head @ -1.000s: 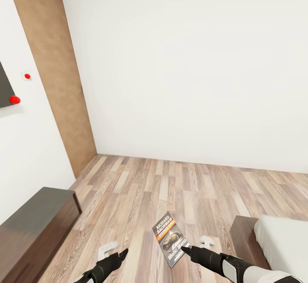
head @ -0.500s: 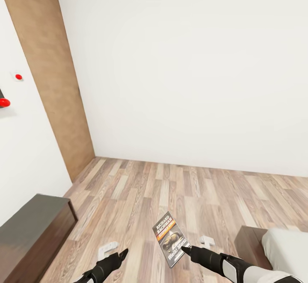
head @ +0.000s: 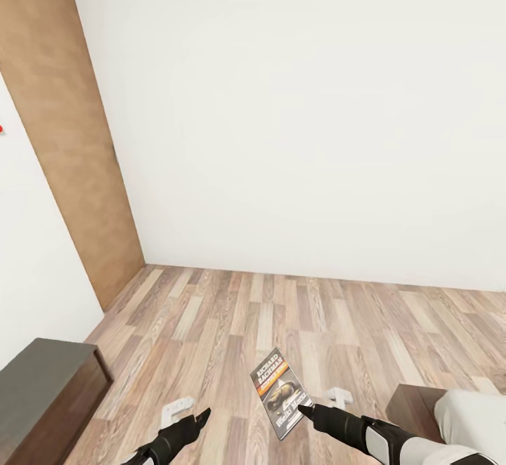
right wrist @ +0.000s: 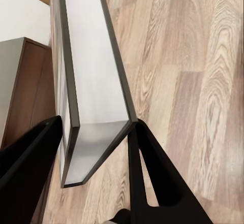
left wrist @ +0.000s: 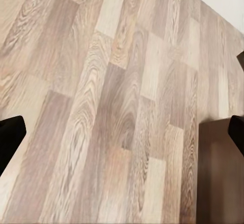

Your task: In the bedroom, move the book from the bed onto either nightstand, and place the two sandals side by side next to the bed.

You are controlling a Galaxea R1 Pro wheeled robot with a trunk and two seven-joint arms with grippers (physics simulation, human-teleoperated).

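The thin, light, stiff book is clamped at its lower edge by the right gripper; the left gripper is held apart, empty.

cabinet left, bed right

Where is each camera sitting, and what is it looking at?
Head view: up on the robot's head, looking forward and down at the wood floor, both arms, the left gripper and the right gripper holding the book.
Left wrist view: by the left gripper, facing the floor, fingertips apart.
Right wrist view: by the right gripper, facing the clamped book.
Shared: floor; the book in two views.
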